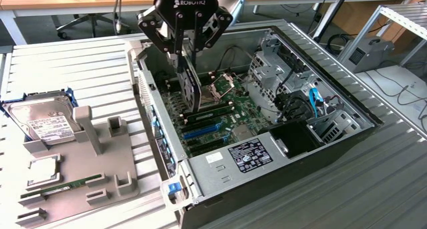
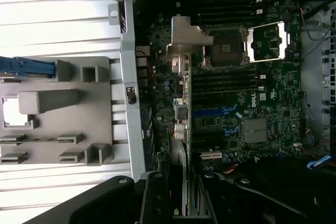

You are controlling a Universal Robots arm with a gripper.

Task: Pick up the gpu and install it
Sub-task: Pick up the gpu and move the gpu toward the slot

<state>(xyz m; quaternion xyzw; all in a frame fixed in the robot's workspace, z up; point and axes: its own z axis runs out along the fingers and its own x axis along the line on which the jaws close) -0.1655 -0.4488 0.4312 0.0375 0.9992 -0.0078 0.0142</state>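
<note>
Gripper (image 1: 183, 53) closed on gpu (image 1: 191, 89). Card held edge-down inside case (image 1: 353, 114), over motherboard (image 1: 235, 103) (bracket (image 2: 187, 35) toward CPU socket). Step in hand: install. Card judged not yet seated, short of blue slots (image 1: 200, 131). Next move calls for card edge square over slot, straight descent.

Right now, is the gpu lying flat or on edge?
On edge. The gpu hangs upright below the tool, clamped in it, over the motherboard.
</note>
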